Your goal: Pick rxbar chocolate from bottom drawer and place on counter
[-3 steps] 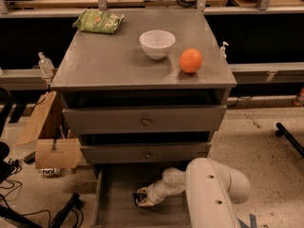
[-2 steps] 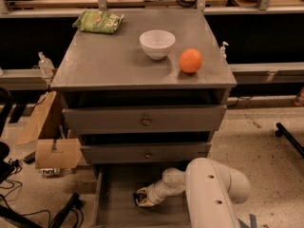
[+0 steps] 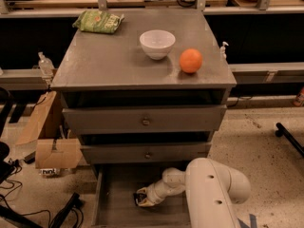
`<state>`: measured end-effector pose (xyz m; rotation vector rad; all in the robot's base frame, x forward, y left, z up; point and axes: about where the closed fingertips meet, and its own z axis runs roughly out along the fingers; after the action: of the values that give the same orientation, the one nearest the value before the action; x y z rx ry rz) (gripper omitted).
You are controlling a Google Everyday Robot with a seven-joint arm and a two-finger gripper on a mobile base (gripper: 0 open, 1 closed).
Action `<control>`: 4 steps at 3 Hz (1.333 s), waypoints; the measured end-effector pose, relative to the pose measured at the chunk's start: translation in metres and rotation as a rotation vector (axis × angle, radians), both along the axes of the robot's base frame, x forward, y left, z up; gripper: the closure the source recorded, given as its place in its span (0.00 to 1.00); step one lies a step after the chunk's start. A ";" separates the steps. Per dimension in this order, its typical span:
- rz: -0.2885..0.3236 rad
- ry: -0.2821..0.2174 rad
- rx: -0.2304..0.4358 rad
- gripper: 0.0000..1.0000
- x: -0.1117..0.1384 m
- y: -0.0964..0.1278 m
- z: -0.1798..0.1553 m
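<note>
Nearest of all, the robot's thick white arm bends down and to the left into the bottom drawer, which is pulled out well forward of the two drawers above it, so its grey floor can be reached from above. The end effector sits low over that floor, left of centre and just inside the drawer. At its tip is a small dark shape that I take to be the rxbar chocolate. I cannot tell whether the end effector is clenched on the bar or merely set around it, so I judge the step in hand to be the grasp itself. The bar has not left the drawer.

Just behind, the middle drawer and the upper drawer stand a little way out, each with a dark gap above its front. They overhang the back of the bottom drawer, so a lift would probably have to come out toward the near side before rising.

Farther back, the surface on top of the cabinet carries a white bowl and an orange near its right side. A green snack bag lies at the far left corner. The near-left part is bare and looks the likeliest spot to set the bar down.
</note>
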<state>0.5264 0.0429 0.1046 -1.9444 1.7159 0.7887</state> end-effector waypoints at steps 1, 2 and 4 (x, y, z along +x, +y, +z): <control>0.000 0.000 0.000 1.00 0.000 0.000 0.000; 0.000 0.000 0.000 1.00 0.000 0.000 0.000; 0.000 0.000 0.000 1.00 0.000 0.000 0.000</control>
<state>0.5264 0.0428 0.1051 -1.9443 1.7159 0.7887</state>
